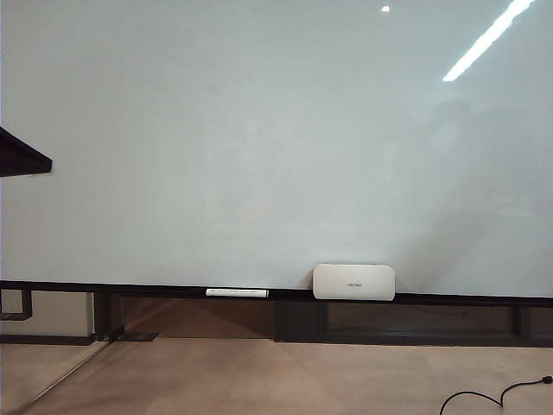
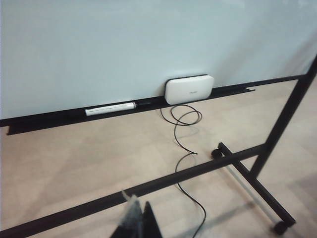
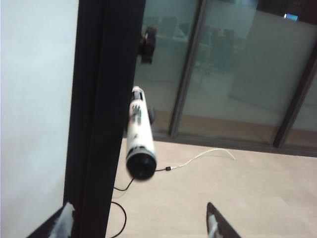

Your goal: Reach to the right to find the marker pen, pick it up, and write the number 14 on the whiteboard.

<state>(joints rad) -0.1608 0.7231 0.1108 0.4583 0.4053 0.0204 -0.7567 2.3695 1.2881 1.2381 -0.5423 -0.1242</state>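
Note:
The whiteboard fills the exterior view, its face blank; the number 14 is out of view. One white marker pen lies on the dark ledge. Another white marker pen, black end toward the camera, sticks out beside the board's black upright edge. My right gripper is open, its fingers wide apart and short of that pen, touching nothing. My left gripper is shut and empty, well back from the ledge above the floor. One gripper's dark tip shows at the left edge of the exterior view.
A white rounded box rests on the ledge right of the lying pen. A black cable snakes over the floor. A black stand frame with castors crosses the left wrist view. Glass partitions stand behind the board's edge.

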